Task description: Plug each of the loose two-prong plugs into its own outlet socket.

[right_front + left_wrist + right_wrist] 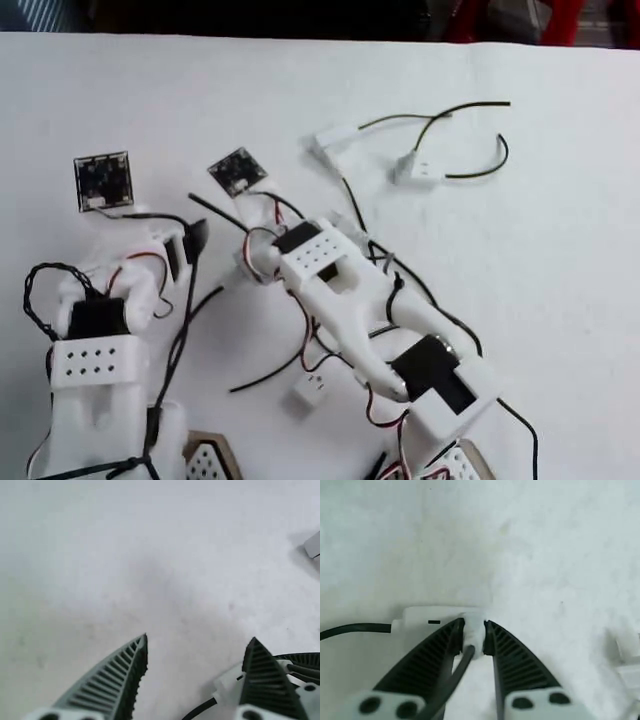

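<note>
Left wrist view: your left jaws stand wide apart just above the white tabletop (pixel 150 555). Right wrist view: your right jaws are clamped on a white plug (pixel 474 630), with its black cable (pixel 452 677) trailing back between them. The plug's front sits against a white socket (pixel 427 616) lying flat on the tabletop.

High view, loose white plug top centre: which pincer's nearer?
Right. The right pincer, shut on a white connector, sits just down-left of the plug in the high view; the left pincer, open, is much farther left.
</note>
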`<state>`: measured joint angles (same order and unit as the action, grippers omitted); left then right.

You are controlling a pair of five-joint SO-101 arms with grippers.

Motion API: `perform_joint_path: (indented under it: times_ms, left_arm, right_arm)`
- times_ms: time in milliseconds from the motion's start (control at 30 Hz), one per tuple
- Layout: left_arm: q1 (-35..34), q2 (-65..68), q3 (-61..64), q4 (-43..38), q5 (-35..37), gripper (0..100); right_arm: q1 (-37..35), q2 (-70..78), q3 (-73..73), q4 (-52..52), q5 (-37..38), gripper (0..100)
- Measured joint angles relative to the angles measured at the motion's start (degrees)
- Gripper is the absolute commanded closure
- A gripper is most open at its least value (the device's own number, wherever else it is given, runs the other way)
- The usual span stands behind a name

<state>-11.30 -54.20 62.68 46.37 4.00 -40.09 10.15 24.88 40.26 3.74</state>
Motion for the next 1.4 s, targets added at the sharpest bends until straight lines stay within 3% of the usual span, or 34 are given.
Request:
perform_joint_path:
  times_ms: [267,567,867,1000,1200,1400]
  left_arm:
    - [0.0,0.0,0.09,0.0,0.0,70]
    - [0.0,0.0,3.69,-4.04,0.0,70]
    - [0.0,0.0,3.69,-4.4,0.0,70]
    - [0.0,0.0,3.69,-4.4,0.0,70]
    - [0.0,0.0,3.69,-4.4,0.0,70]
    - [0.0,-0.09,4.57,-4.4,0.0,70]
  right_arm:
    - [2.37,-2.9,-1.58,1.49,0.09,98.1]
    - [17.67,-17.05,-1.49,0.88,0.18,98.1]
    - [32.35,-13.45,-1.49,-13.45,0.18,97.8]
    - [32.88,-6.95,-1.76,-17.85,0.18,97.4]
    - [33.14,3.43,-11.16,-18.37,0.18,87.6]
    - [33.05,2.11,-19.69,-4.48,0.18,83.0]
